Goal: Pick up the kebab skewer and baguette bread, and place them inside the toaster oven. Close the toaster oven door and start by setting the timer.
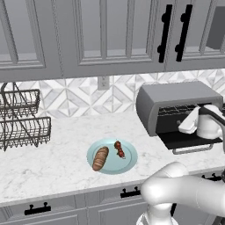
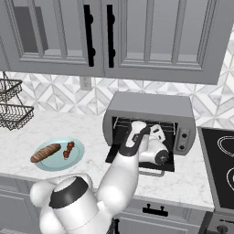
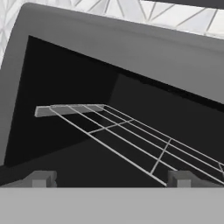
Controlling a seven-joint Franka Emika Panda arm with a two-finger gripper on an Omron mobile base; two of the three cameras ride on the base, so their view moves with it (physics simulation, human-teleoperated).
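1. My gripper [image 3: 111, 178] hangs right at the mouth of the toaster oven [image 1: 176, 101], its jaws spread as wide as they go and holding nothing. The two grey fingertips [image 3: 41, 178] rise at the bottom of the hand view with only the oven's dark inside and the rack's wires between them

2. The toaster oven door [image 1: 186, 141] lies folded down flat beneath my hand, its silver bar handle on the edge nearest the base. I judge it is down so that food can go in, and it must be shut later

3. Straight ahead of my fingers the wire rack [image 3: 131, 135] stretches into the oven, bare, ready to take the food

4. The kebab skewer [image 1: 119, 149] and the baguette bread [image 1: 100, 158] lie well off to my gripper's left and nearer the base, side by side but apart on a pale blue plate [image 1: 127, 165] on the counter [image 1: 57, 167]. Neither has been picked up, so my hand must go to them

5. In the left base view my wrist covers part of the oven opening, and the control panel at the oven's right end is cut off there; in the right base view its dials are too small to read
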